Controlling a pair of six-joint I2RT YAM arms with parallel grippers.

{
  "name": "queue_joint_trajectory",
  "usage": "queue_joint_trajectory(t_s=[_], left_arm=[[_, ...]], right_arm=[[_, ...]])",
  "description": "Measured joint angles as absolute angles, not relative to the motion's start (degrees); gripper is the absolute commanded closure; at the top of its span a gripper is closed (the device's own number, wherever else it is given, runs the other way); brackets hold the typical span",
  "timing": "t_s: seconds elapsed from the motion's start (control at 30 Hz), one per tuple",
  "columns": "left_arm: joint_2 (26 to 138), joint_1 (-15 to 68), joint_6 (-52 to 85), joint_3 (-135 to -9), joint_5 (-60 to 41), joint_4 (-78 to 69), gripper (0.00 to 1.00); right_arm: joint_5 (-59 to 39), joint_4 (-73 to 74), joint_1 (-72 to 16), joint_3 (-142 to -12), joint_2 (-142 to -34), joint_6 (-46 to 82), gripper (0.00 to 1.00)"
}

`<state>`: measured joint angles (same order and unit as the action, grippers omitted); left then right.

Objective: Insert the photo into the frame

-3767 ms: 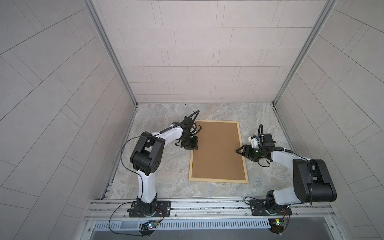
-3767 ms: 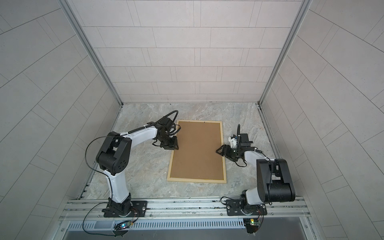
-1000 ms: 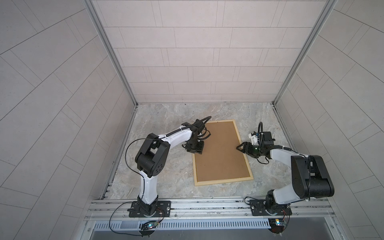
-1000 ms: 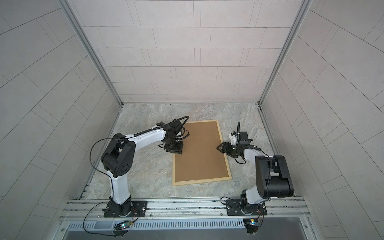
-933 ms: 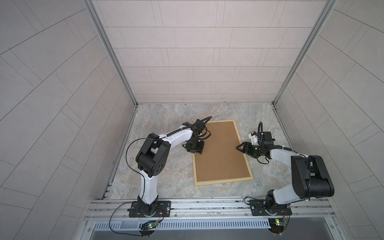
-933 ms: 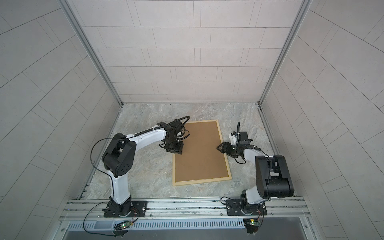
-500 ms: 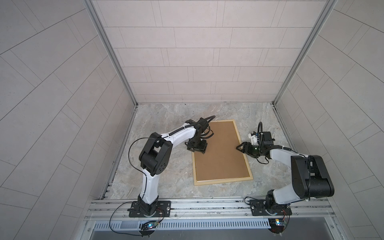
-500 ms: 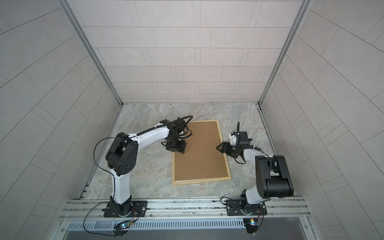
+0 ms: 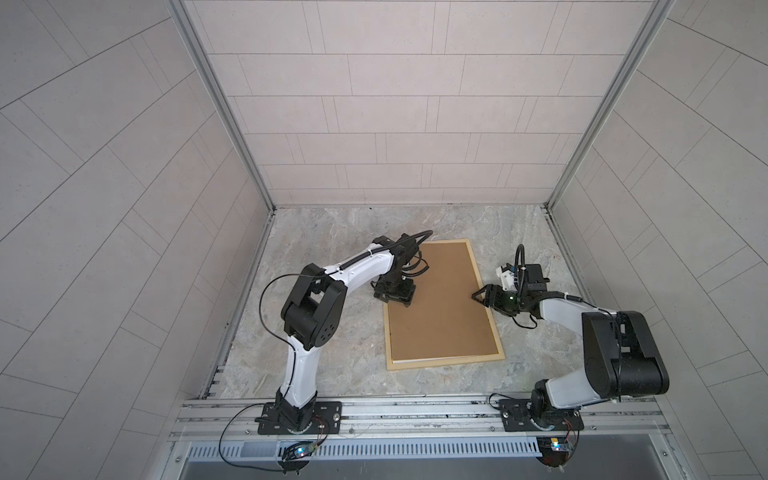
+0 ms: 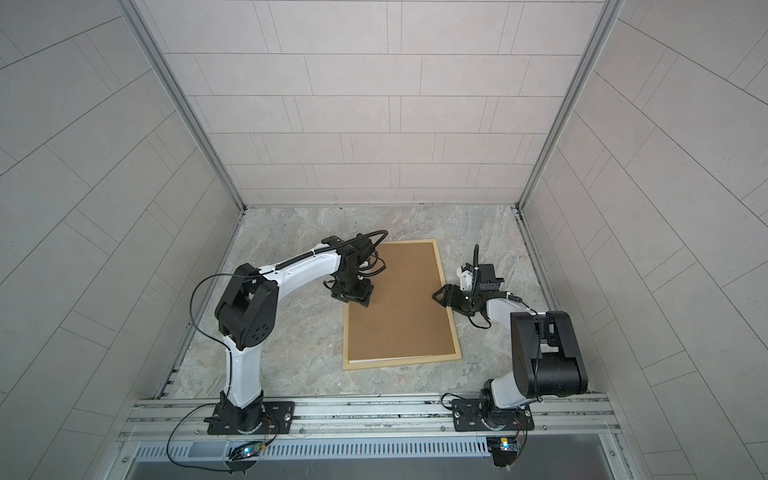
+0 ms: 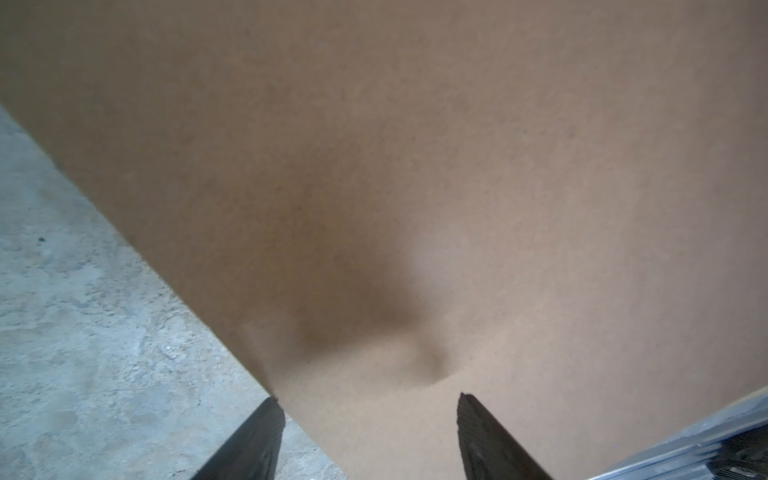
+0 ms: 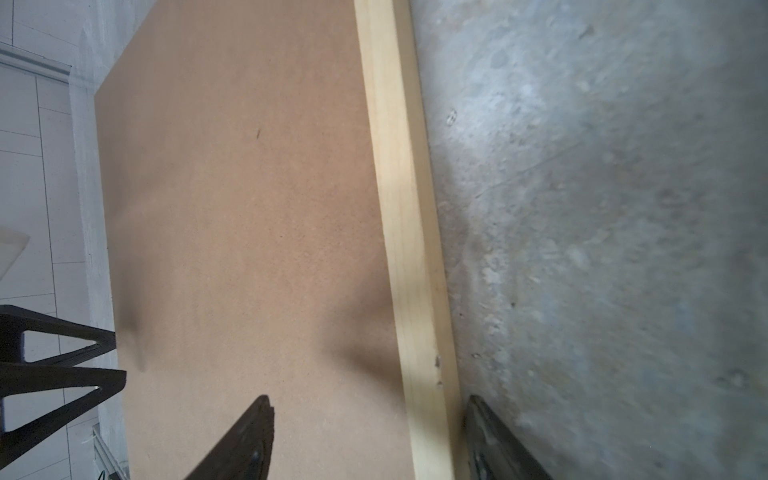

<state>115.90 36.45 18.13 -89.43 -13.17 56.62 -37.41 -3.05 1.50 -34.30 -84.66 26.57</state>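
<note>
Step (judged): backing board (image 9: 440, 303) is being seated in the frame (image 9: 446, 362), photo beneath it.
Photo (image 9: 415, 360): only a thin white sliver is seen at the board's 6 o'clock end, just inside the near bar; rest is hidden, face not shown.
Frame pos.: laid flat on the table (image 9: 332, 353), mid-workspace, back up.
Long axis: runs approx. 12–6 o'clock in both top views; near short bar sits slightly skewed.
L gripper (image 9: 397, 300): at the board's 9 o'clock edge, jaws spread, nothing clamped; in the wrist view one finger is over the table, the other over the board.
R gripper (image 9: 478, 296): at 3 o'clock, jaws wide astride the frame's side bar (image 12: 407, 208), not pinched.
How to do it well: board should be nudged sideways w/ light pressure till all four bars show evenly.
Risk: photo may be dragged or creased.
</note>
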Motion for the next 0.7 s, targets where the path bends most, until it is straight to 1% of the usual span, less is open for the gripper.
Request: queue_joint_trajectory(t_s=[0.13,0.23,0.43,0.57,0.7], left_arm=[[117.4,36.5,18.1,-90.2,-12.8,57.6,0.29],[117.6,36.6,18.1,-90.4,-12.8,57.7,0.26],[119.3,37.4,17.8,-95.6,-15.0,59.5,0.24],[120.7,38.0,17.0,-99.4,-14.5,61.8,0.24],[120.5,38.2,16.9,-99.9,-14.2,63.2,0.24]], right_arm=[[-37.7,-3.1,1.3,-34.2,-84.5,26.6,0.32],[-37.8,-3.1,1.3,-34.2,-84.5,26.6,0.32],[-40.2,-3.6,0.3,-33.6,-84.3,26.6,0.32],[-41.8,-4.1,-0.1,-33.3,-84.1,26.6,0.32],[-42.2,-4.5,-0.1,-33.3,-84.1,26.6,0.32]])
